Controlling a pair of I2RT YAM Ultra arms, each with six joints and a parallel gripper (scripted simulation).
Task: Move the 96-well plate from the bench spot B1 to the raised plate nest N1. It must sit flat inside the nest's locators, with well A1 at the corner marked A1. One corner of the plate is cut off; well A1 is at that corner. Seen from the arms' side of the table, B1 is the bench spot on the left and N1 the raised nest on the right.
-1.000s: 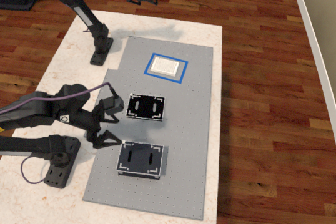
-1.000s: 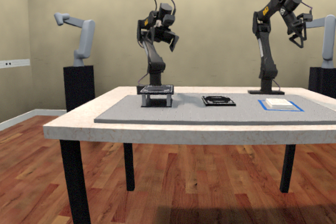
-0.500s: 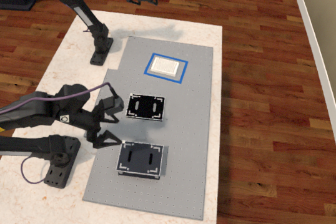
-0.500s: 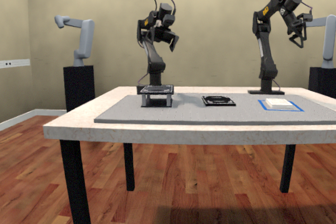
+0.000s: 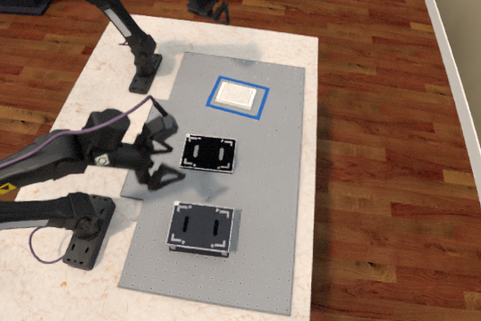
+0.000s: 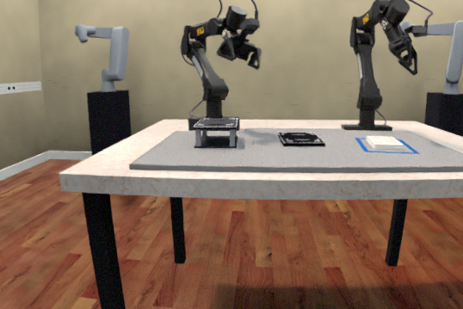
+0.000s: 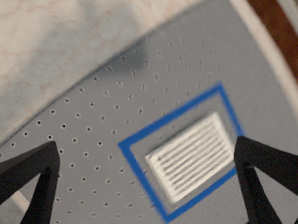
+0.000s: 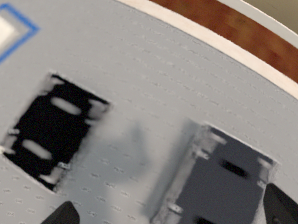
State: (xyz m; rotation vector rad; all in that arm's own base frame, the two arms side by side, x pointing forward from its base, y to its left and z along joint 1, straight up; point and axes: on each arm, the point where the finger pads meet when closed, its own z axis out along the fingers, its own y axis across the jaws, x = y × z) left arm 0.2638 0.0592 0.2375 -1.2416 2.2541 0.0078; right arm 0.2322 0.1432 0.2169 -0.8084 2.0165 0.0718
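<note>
The white 96-well plate (image 5: 235,95) lies flat inside the blue-taped bench spot B1 (image 5: 257,109); it also shows in the exterior view (image 6: 384,142) and in the left wrist view (image 7: 193,157). I cannot make out its cut corner. The raised nest N1 (image 5: 201,227) stands empty on its legs (image 6: 216,123) and shows in the right wrist view (image 8: 222,192). My left gripper (image 5: 221,13) (image 6: 410,62) is open and empty, high above and behind the plate. My right gripper (image 5: 176,163) (image 6: 256,58) is open and empty, high above the mat between the two nests.
A flat black nest (image 5: 208,153) lies on the grey perforated mat (image 5: 268,192) between B1 and N1. The two arm bases stand along the table's far side in the exterior view. Grey idle arms on black pedestals (image 6: 108,103) stand behind the table.
</note>
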